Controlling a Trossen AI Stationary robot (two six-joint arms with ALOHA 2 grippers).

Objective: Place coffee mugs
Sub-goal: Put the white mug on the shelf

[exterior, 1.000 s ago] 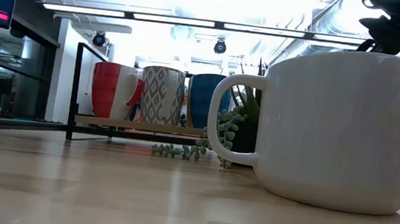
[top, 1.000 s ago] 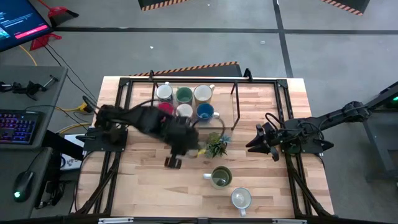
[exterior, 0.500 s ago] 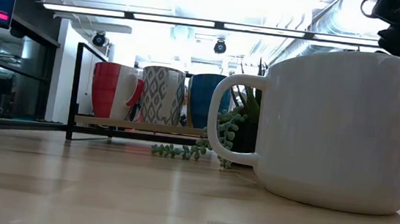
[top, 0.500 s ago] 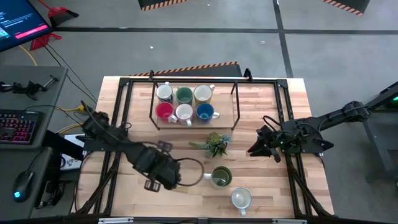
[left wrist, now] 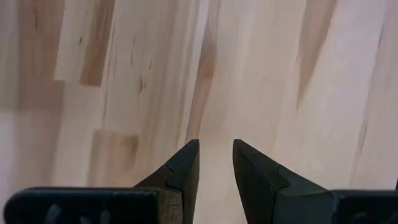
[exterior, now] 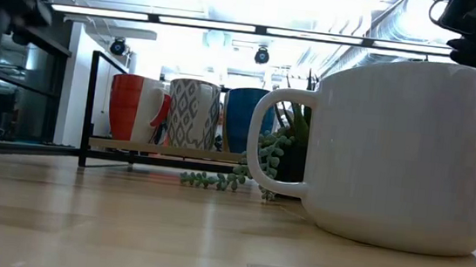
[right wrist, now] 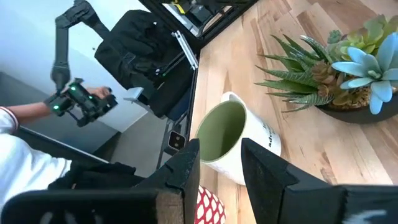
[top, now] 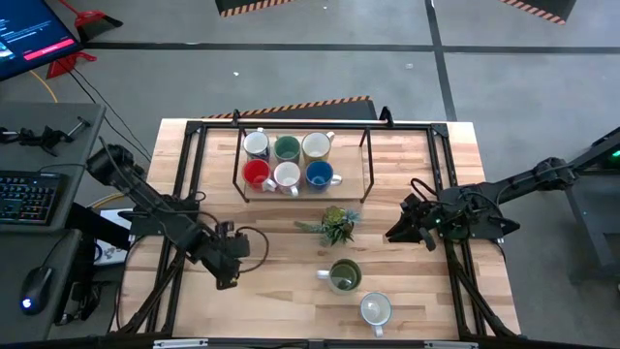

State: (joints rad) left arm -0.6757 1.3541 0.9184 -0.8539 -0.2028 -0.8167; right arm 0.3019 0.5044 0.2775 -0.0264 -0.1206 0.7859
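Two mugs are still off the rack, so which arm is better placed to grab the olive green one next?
Probably the right. The right gripper hangs empty beside the plant, its wrist view facing the olive green ceramic mug. The left gripper sits empty over bare wooden table, farther off.

Only one item carried printing: the olive green mug (right wrist: 231, 142) in the right wrist view bore a few dark characters on its white outer wall, too small to be read. The monitor (top: 27, 29) at the edge of the high view showed lines of on-screen text, likewise illegible. No other label, brand, number or sign was readable.
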